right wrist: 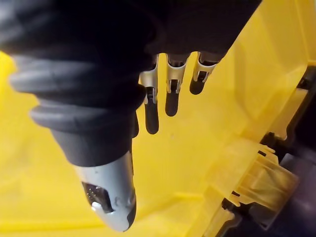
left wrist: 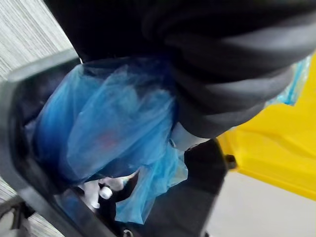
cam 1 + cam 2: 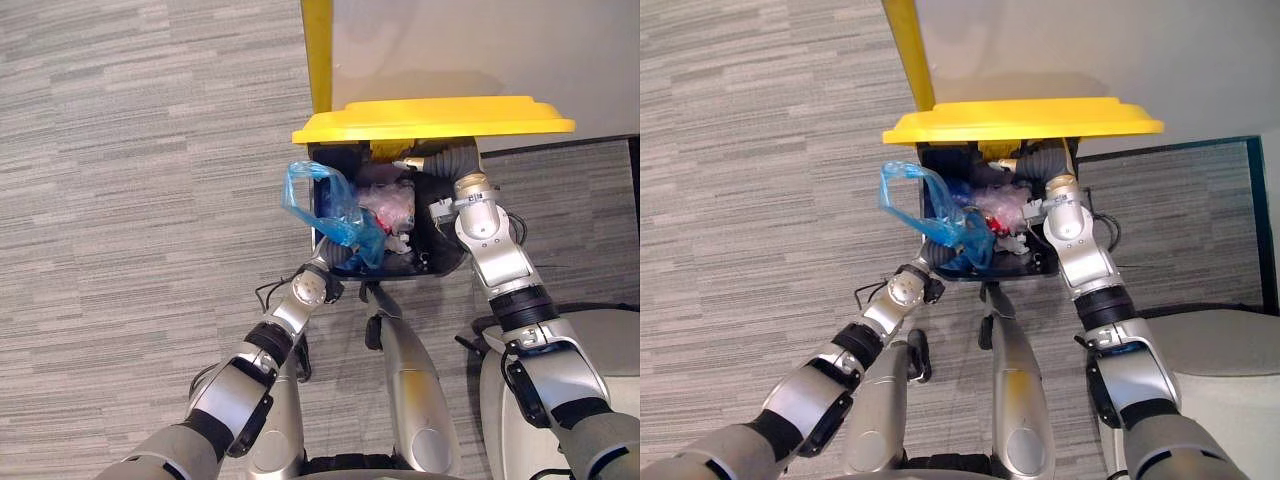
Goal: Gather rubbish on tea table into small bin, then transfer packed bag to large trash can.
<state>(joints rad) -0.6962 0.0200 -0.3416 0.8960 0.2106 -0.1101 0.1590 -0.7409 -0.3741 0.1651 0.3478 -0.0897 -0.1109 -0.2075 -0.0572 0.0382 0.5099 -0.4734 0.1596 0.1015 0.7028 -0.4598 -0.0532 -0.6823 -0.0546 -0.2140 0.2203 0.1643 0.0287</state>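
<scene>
Left hand [image 2: 227, 74] reaches over the near rim of the large trash can [image 3: 445, 262], its fingers buried under the blue bag [image 3: 345, 225], so its grip cannot be told. That bag lies slantwise at centre frame: its bulk sits inside the can, and its loose looped top points to the upper left, past the can's left wall. Right hand [image 1: 169, 84] presses straight fingers against the raised yellow lid [image 3: 440, 117]. Inside the can lie a pale clear bag [image 3: 390, 200] and white scraps [image 3: 398, 242].

Silver-grey arms [image 3: 497, 262] with black bands, dark ribbed wrist covers [image 1: 79, 89], and silver fingers [image 1: 171, 98], apparently dark-tipped.
</scene>
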